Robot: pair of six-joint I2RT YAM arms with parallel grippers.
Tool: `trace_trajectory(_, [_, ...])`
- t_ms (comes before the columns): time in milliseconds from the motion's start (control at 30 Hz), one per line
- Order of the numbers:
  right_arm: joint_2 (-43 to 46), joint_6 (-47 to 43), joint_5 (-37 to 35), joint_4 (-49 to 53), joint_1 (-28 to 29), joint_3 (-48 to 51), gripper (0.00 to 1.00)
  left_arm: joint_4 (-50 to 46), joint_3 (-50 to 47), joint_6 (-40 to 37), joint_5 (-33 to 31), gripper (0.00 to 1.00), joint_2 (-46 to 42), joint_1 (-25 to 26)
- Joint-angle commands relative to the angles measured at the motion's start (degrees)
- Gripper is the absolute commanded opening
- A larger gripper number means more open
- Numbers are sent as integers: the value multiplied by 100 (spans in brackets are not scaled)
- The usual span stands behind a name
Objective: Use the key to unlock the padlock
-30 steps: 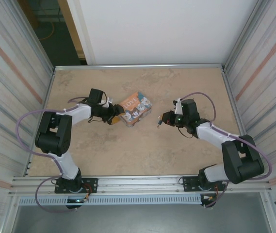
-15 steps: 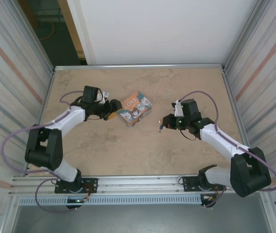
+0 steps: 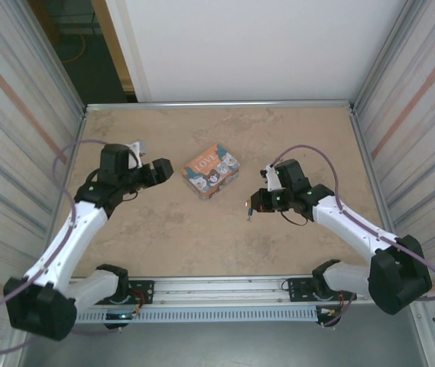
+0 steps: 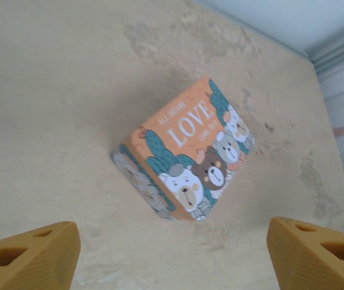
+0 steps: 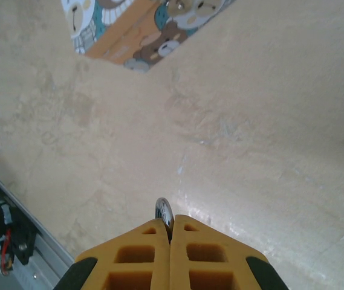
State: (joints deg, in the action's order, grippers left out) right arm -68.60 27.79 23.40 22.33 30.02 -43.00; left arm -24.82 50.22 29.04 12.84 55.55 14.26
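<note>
desk [image 3: 225, 237]: mottled beige top with metal-edged sides, corrugated walls left and right, and a rail along the near edge that carries both arm bases.
left arm [image 3: 72, 229]: white links and black joints. It reaches from the near-left corner up along the left side, with a purple cable looping off it.
right arm [image 3: 347, 222]: same build. It reaches from the near-right corner in toward the middle of the desk, with a purple cable arching over its wrist.
LOVE tin [image 3: 212, 172]: rectangular and orange, with teal leaves and cartoon bears on the lid. It lies flat about mid-desk, a little toward the far edge, turned at an angle to the desk edges. The left wrist view shows the lid and one printed side wall.
left tool [image 3: 162, 173]: left of the tin, pointed at it and well apart from it. It is released: the orange fingers [image 4: 32, 254] stand wide apart, with bare desk between them.
right tool [image 3: 254, 200]: right of the tin and nearer the near edge, apart from the tin. It is clenched, the two orange pads pressed together in the right wrist view.
key [image 5: 164, 211]: a small silver piece pinched at the right tool's tips, poking out over bare desk.
padlock: too small to pick out against the tin's print, so I cannot tell its place.
</note>
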Motion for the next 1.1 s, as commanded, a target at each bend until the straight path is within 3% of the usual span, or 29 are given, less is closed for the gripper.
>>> trace_trajectory(0, [171,-90,-190,424,197,-186,0,-295,-242,-366,-799,85,-525,-111])
trace_trajectory(300, [163,8,-351,693,544,-190,0,-485,-269,-926,-667,92,-1337,-284])
trace_trajectory(633, [-45,-46,-140,914,634,-193,0,-529,-271,-2660,-213,99,-1829,-286])
trace_trajectory(1067, [-665,-151,-68,989,817,-331,0,472,-1629,-2529,-335,99,-2332,-284])
